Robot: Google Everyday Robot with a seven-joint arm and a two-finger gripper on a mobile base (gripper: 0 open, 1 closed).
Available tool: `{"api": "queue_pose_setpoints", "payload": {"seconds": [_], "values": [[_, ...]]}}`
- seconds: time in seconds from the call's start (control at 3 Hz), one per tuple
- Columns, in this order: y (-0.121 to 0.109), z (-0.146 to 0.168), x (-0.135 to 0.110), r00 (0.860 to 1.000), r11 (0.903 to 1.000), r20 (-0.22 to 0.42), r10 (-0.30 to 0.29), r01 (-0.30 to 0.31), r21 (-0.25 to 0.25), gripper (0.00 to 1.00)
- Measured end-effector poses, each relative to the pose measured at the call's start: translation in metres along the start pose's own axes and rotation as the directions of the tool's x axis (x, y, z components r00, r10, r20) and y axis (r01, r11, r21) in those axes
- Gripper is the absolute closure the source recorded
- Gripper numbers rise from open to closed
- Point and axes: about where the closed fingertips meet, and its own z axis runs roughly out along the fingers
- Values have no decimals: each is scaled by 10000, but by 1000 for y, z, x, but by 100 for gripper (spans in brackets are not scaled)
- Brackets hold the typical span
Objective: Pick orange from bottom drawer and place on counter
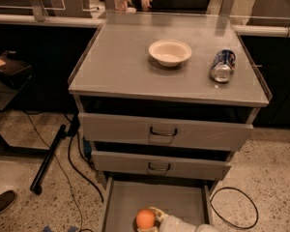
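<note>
One gripper (pixel 157 216) beside orange (pixel 145 218), bottom drawer (pixel 157 193); speckled floor (pixel 276 174).

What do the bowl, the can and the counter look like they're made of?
The counter: likely metal, matte grey with a dull sheen. The bowl: smooth off-white; ceramic or plastic, unclear. The can, lying on its side: thin metal, shiny silver end, blue print. The claw, down in the bottom drawer beside the orange, looks pale, perhaps plastic-cased.
</note>
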Motion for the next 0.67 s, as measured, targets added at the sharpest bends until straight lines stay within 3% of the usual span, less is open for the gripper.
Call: {"api": "queue_pose_setpoints", "payload": {"seconds": [0.33,0.67], "values": [[-3,-1,-6,10000,9999,58,-75,75,68,100],[7,-9,-42,9991,9994,233,-346,344,68,100]]}}
